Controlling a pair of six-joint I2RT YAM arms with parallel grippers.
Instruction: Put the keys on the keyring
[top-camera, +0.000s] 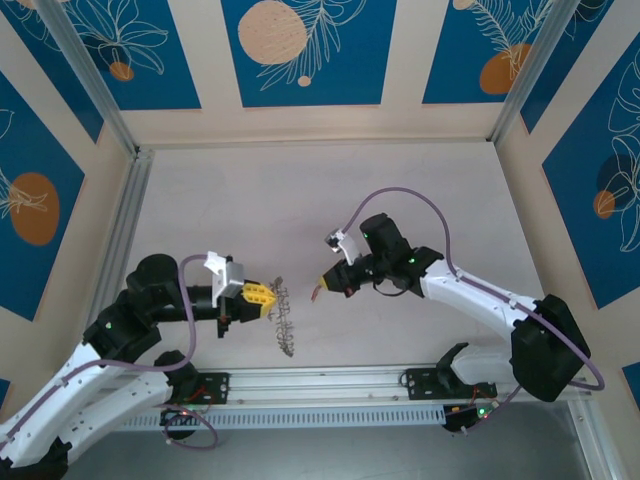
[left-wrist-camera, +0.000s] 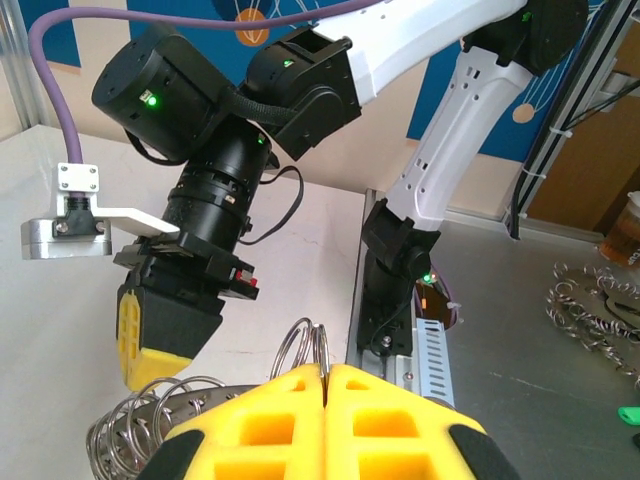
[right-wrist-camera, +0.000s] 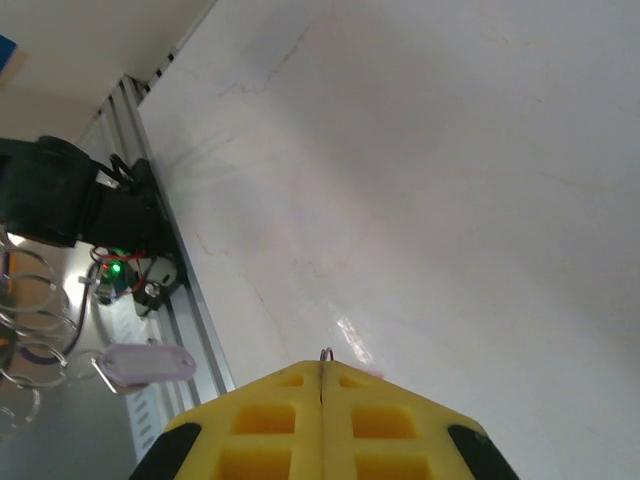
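My left gripper (top-camera: 270, 297) is shut on the keyring (top-camera: 284, 322), a thin metal ring whose silvery bunch dangles toward the near edge. In the left wrist view the yellow jaws (left-wrist-camera: 327, 370) pinch the ring's doubled wire (left-wrist-camera: 320, 340), and more loops (left-wrist-camera: 150, 420) hang at lower left. My right gripper (top-camera: 322, 285) hovers just right of it, shut on a tiny key (top-camera: 315, 292) that shows as a reddish sliver at its tip. A small metal loop (right-wrist-camera: 326, 353) pokes out between the right jaws (right-wrist-camera: 322, 365). The right gripper's yellow fingers (left-wrist-camera: 150, 340) point down at the bunch.
An aluminium rail (top-camera: 330, 380) runs along the table's near edge. Beyond it, on the grey shelf, lie loose metal rings (left-wrist-camera: 590, 310); a pale tag (right-wrist-camera: 145, 363) hangs by the held bunch. Patterned walls close in the back and sides, with bare tabletop (top-camera: 300, 200) behind both grippers.
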